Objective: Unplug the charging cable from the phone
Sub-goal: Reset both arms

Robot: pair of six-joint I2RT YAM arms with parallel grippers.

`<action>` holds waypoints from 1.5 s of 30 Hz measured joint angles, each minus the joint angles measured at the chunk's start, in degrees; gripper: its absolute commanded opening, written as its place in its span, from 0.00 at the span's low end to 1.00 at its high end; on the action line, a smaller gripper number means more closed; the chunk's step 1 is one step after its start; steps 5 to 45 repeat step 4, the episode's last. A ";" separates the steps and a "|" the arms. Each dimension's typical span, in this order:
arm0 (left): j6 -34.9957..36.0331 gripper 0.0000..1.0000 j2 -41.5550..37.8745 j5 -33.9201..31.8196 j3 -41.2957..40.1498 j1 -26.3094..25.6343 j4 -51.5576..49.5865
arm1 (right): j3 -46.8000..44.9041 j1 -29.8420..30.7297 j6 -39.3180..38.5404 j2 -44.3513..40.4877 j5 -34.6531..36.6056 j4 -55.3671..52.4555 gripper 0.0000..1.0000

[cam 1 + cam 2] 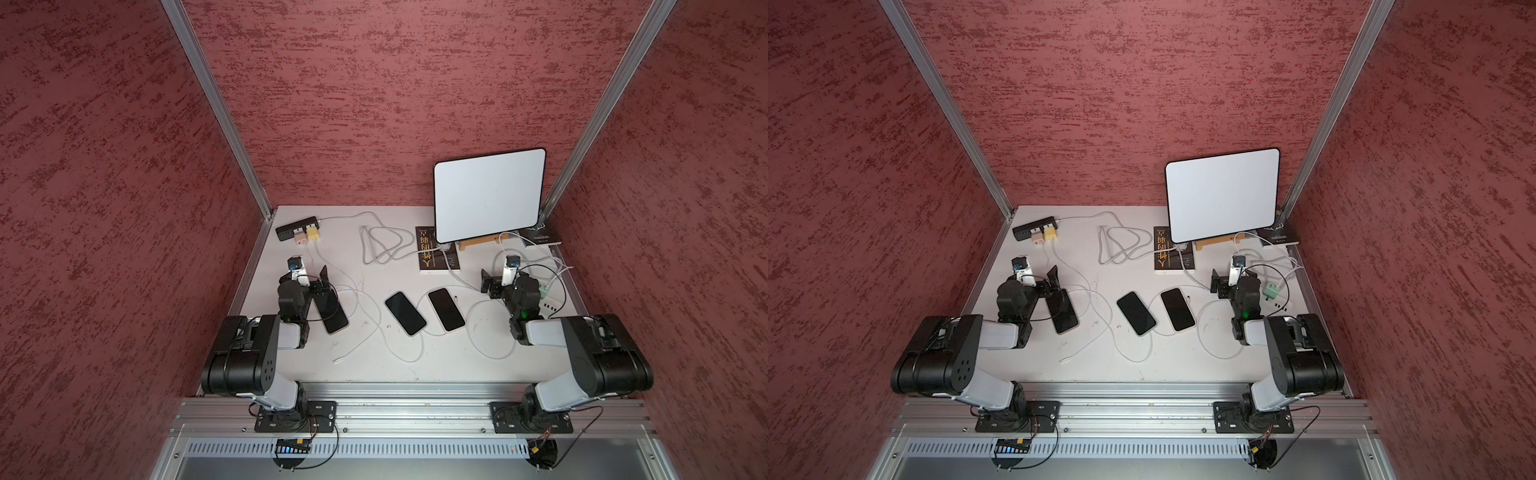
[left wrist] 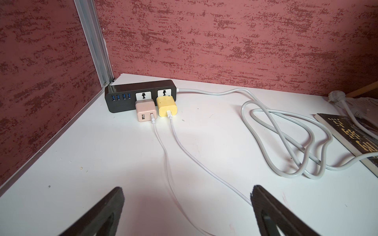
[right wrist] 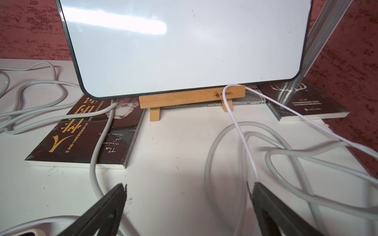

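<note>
Left hand (image 2: 187, 188) and right hand (image 3: 187, 185) spread wide, empty

Whiteboard (image 1: 489, 195) on stand (image 1: 478, 243), behind phones (image 1: 405, 313); books (image 1: 432, 254) flanking.

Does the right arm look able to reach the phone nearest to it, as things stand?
Probably yes: the right claw is open and empty, and the phone lies flat close beside it, with only a thin white cable looping between them.
</note>
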 measured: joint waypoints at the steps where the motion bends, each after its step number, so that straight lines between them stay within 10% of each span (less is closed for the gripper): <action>1: 0.00 1.00 0.00 -0.02 0.00 0.00 0.02 | 0.00 0.00 0.00 0.00 0.00 0.00 0.99; 45: 0.00 1.00 0.00 -0.02 0.00 0.00 0.02 | 0.00 0.00 0.02 0.04 0.00 0.00 0.99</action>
